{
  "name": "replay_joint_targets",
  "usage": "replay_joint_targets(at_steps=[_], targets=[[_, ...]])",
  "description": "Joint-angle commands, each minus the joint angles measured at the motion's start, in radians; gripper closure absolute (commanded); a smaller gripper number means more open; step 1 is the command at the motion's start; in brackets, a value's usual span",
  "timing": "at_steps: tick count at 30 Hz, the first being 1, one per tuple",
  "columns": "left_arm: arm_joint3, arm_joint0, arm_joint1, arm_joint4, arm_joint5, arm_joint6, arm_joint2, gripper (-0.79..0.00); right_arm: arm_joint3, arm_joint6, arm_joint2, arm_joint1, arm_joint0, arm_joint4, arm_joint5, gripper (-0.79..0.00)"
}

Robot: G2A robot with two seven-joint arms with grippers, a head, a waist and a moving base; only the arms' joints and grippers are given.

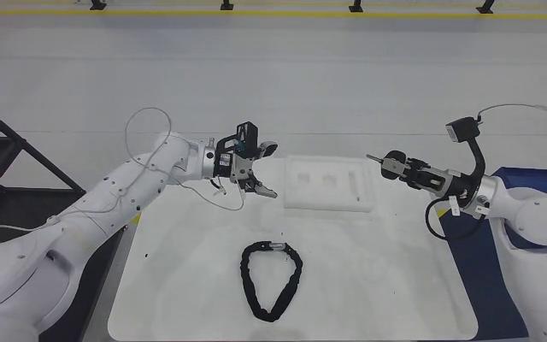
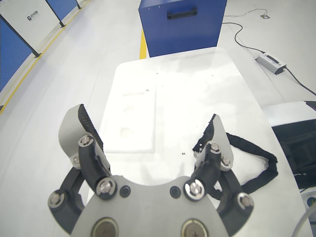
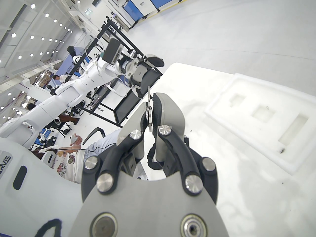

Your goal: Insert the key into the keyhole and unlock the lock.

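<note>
One key (image 3: 149, 113) is sitting pinched in the right gripper (image 3: 150, 104), well apart from the lock (image 1: 272, 249) lying looped on the table (image 1: 385, 274). The left gripper (image 2: 148, 117) is gaping, empty; I'd be steadying the lock body first, keyhole facing the blade.

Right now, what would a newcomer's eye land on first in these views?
A black chain lock lies in a loop on the white table, nearer the robot than the white foam tray. The right pincer holds a key aloft; the left pincer hangs open beside the tray.
</note>
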Motion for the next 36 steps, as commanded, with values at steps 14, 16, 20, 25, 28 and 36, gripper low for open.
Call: replay_joint_targets(at_steps=[14, 16, 20, 25, 28, 36], targets=[[0.009, 0.145, -0.026, 0.265, -0.032, -0.043, 0.017, -0.785, 0.000, 0.000, 0.000, 0.000, 0.000, 0.000, 0.000, 0.000], [0.026, 0.157, -0.039, 0.288, -0.045, -0.039, 0.024, -0.785, 0.000, 0.000, 0.000, 0.000, 0.000, 0.000, 0.000, 0.000], [0.058, 0.172, -0.068, 0.338, -0.051, -0.044, 0.050, -0.785, 0.000, 0.000, 0.000, 0.000, 0.000, 0.000, 0.000, 0.000], [0.103, 0.184, -0.104, 0.384, -0.051, -0.038, 0.071, -0.785, 0.000, 0.000, 0.000, 0.000, 0.000, 0.000, 0.000, 0.000], [0.132, 0.195, -0.125, 0.410, -0.051, -0.031, 0.071, -0.785, 0.000, 0.000, 0.000, 0.000, 0.000, 0.000, 0.000, 0.000], [0.180, 0.204, -0.164, 0.451, -0.051, -0.012, 0.071, -0.785, 0.000, 0.000, 0.000, 0.000, 0.000, 0.000, 0.000, 0.000]])
